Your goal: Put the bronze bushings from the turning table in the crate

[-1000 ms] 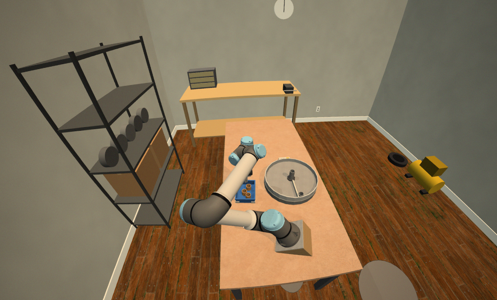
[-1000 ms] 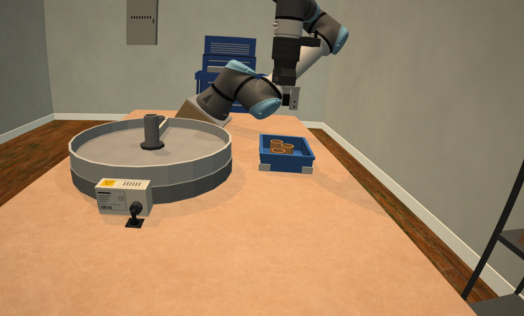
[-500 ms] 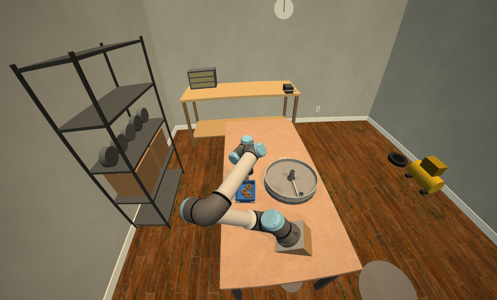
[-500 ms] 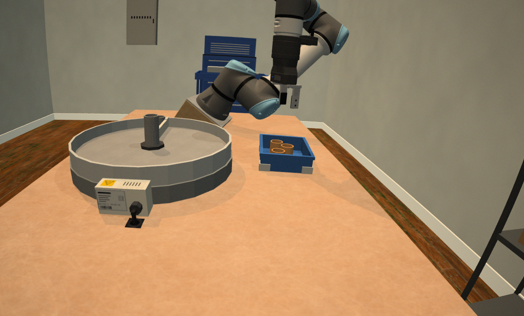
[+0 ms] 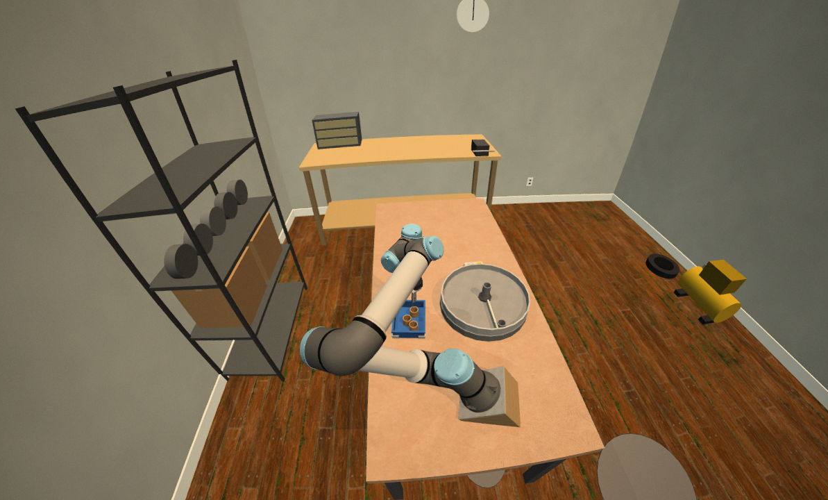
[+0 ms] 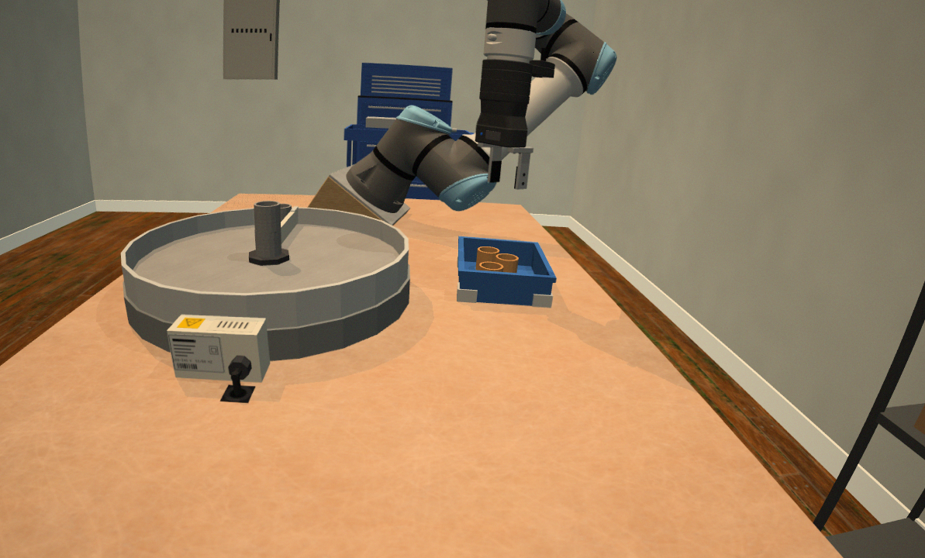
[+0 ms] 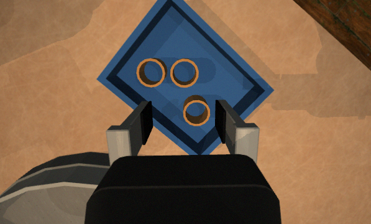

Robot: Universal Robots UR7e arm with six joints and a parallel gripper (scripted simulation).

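Three bronze bushings stand upright in the blue crate [image 5: 393,320] [image 6: 507,285] [image 7: 115,90]: one bushing [image 7: 142,73], a second bushing [image 7: 185,84] beside it, and a third bushing [image 7: 196,120] nearer a corner. My gripper [image 6: 508,181] [image 7: 183,113] is open and empty, above the crate; in the wrist view the third bushing shows between the fingers, well below them. The grey turning table [image 5: 463,293] [image 6: 354,298] [image 7: 48,205] carries one dark grey round piece [image 5: 501,323] at the end of its bar, apparently a steel bushing. No bronze bushing shows on it.
The turning table has a raised rim and a central post [image 5: 486,291] [image 6: 267,232]. A white control box [image 6: 253,346] stands against its outer side. The arm's wedge base [image 5: 511,398] is at one end of the table. A dark shelf rack [image 5: 212,155] stands beside the table.
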